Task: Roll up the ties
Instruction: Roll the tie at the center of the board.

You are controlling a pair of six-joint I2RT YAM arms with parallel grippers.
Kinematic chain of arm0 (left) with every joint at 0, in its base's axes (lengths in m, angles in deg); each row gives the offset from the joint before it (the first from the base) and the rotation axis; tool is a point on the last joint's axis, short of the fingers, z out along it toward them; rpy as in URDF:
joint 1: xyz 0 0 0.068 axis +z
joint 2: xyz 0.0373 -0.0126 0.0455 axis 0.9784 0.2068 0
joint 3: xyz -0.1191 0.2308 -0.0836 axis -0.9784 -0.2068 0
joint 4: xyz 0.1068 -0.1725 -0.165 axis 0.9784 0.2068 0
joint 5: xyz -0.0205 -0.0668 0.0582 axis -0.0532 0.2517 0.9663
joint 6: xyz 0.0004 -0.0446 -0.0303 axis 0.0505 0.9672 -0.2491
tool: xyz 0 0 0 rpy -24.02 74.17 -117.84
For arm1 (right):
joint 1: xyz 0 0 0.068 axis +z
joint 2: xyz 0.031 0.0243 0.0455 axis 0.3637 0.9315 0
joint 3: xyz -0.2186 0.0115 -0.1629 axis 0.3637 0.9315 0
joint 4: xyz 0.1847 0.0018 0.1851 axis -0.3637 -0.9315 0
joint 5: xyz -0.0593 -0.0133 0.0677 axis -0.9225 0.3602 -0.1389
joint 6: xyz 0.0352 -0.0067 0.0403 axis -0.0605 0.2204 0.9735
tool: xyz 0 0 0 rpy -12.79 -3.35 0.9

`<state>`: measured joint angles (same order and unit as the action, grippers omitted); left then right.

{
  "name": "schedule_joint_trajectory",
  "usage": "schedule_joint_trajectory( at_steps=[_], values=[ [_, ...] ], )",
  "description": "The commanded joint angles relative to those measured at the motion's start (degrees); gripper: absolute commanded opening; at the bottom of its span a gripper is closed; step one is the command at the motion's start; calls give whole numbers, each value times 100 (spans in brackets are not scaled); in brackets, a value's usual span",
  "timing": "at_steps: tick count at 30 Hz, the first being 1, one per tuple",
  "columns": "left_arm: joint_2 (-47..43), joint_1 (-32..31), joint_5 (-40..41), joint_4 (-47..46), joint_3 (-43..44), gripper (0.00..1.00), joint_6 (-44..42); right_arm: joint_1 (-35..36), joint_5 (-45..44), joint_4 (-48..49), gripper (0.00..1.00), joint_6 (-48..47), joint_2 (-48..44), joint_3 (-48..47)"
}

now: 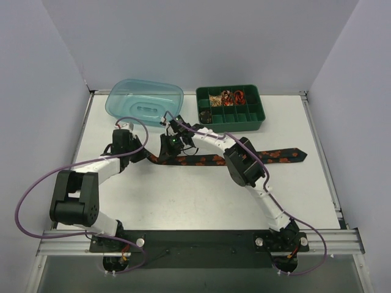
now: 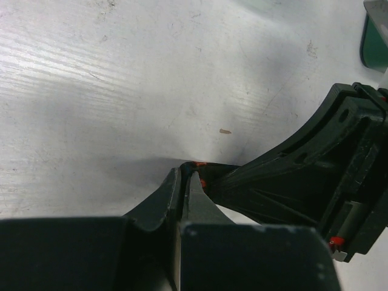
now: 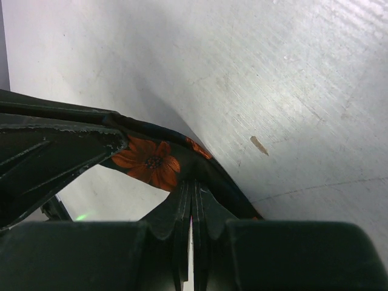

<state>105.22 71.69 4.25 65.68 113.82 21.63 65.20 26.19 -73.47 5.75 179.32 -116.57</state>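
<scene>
Left of centre, the left fingers (image 2: 189,183) are pinched shut on the left end of the one tie (image 1: 208,160), and the right fingers (image 3: 193,189) beside them clamp it too. The tie runs right across the bench (image 1: 201,198), below one blue tub (image 1: 131,97) and one green tray (image 1: 232,126).

A clear blue tub (image 1: 145,101) sits at the far left of the white table (image 1: 183,195). Just right of it stands a green compartment tray (image 1: 232,126). A small fleck (image 2: 225,130) lies on the tabletop.
</scene>
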Motion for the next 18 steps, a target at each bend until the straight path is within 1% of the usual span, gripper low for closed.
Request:
schedule_joint_trajectory(
  at_steps=[1,11,18],
  values=[
    [-186,-83,62,-3,293,0,-81,95,-212,-109,0,-109,71,-269],
    [-247,-347,-9,181,469,0,-81,174,-353,-127,0,-100,291,-401],
    [-212,-576,-61,94,355,0,60,174,-397,-127,0,-13,432,-375]
  ],
)
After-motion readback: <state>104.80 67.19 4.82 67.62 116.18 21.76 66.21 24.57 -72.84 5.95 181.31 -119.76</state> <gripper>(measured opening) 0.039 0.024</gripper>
